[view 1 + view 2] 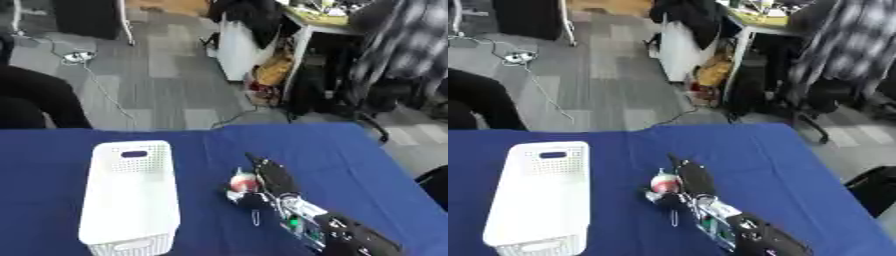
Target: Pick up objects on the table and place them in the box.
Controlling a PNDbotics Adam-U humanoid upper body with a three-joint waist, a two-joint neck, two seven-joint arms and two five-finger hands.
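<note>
Reaching across the blue table (367, 150), right hand (273, 176) has fingers straight beside a small red-and-white object (242, 183), probably light, best pinched across its middle; white box (131, 200) sits left.

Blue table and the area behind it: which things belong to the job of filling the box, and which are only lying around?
Part of the job:
- white box, standing on the blue table
- small red and white object, against the right robot hand

Just lying about:
- cables on the floor
- white desk with a dark garment hanging at it
</note>
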